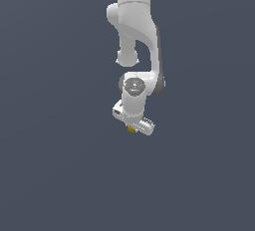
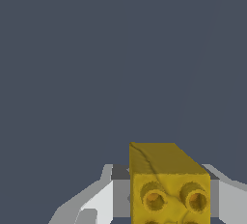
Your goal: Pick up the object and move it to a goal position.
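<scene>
The object is a tiny yellow-gold block [image 1: 131, 129] with round studs on one face. In the exterior view it sits at the tip of my white gripper [image 1: 135, 125], under the hanging arm. In the wrist view the block [image 2: 169, 170] fills the space between the two white fingers [image 2: 96, 203], with the grey pads against its sides. My gripper [image 2: 166, 194] is shut on the block. No goal marker shows in either view.
A plain dark grey-blue surface [image 1: 60, 165] fills the background in both views. The white arm [image 1: 134, 26] comes down from the top of the exterior view. No other objects show.
</scene>
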